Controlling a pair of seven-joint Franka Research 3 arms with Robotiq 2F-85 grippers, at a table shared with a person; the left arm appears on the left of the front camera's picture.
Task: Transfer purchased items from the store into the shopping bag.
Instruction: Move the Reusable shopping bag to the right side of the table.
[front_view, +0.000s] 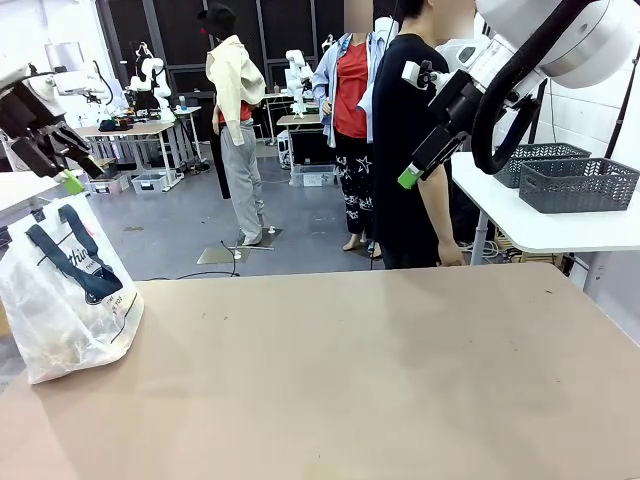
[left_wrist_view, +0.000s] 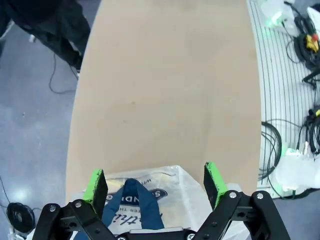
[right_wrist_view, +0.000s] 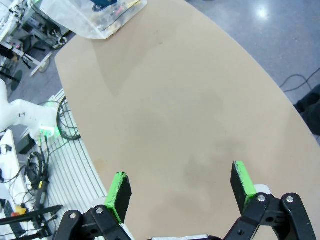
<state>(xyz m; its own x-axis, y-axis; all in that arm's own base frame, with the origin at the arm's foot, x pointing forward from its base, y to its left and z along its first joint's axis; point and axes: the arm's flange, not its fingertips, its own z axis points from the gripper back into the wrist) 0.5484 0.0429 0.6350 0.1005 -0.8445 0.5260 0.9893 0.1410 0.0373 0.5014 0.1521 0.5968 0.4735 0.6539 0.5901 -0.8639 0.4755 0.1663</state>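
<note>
- The shopping bag (front_view: 68, 300) sits at the left end of the surface (front_view: 360, 380), close to its left edge. It is translucent whitish plastic with navy strap handles and dark script print.
- The bag leans and slumps rather than standing square; its handles lie against its front face in the front view.
- Pale and yellowish contents show dimly through the plastic low in the bag; I cannot tell the individual items apart.
- In the right wrist view the bag (right_wrist_view: 100, 15) lies at the far end of the surface (right_wrist_view: 190, 115), with small coloured packets faintly visible through its wall.
- My left claw (left_wrist_view: 155, 180) hangs directly above the bag (left_wrist_view: 150, 200), green pads spread wide with the bag's top and blue handles showing between them. It pinches nothing and does not touch the bag.
- In the front view my left claw (front_view: 62, 172) is raised above and just behind the bag, clear of it.
- My right claw (right_wrist_view: 182, 190) is spread wide over bare surface, holding nothing, well apart from the bag.
- In the front view my right claw (front_view: 415, 172) is held high at the upper right, above the far edge of the surface.
- A person in dark clothing (front_view: 405, 150) stands at the far side, just beyond the right claw.
- Two dark grey lattice baskets (front_view: 575, 183) rest on a white side table at the right.
</note>
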